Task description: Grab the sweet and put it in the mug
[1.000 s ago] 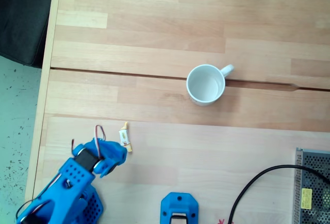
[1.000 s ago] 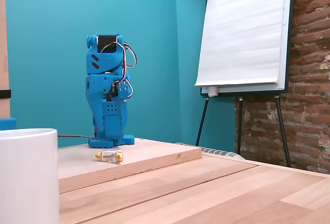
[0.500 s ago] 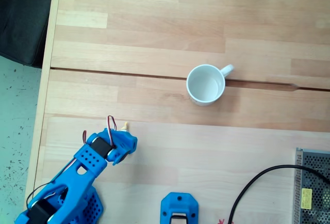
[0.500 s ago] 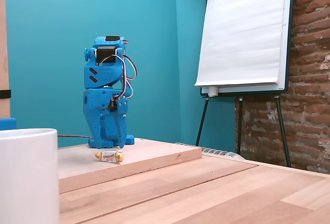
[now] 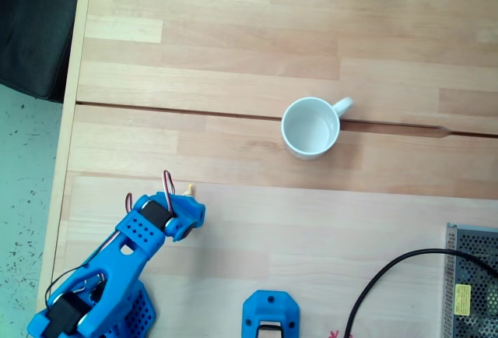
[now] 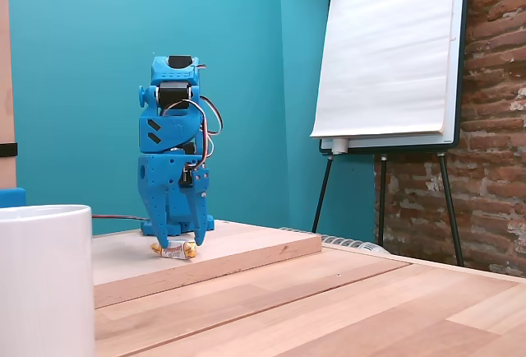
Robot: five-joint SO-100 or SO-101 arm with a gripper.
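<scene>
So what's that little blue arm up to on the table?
The blue robot arm has reached down over a small wrapped sweet lying on the raised wooden board. Its hand is pointed straight down right above the sweet, which still rests on the wood. The hand has not closed on it. The white mug stands empty further along the table.
</scene>
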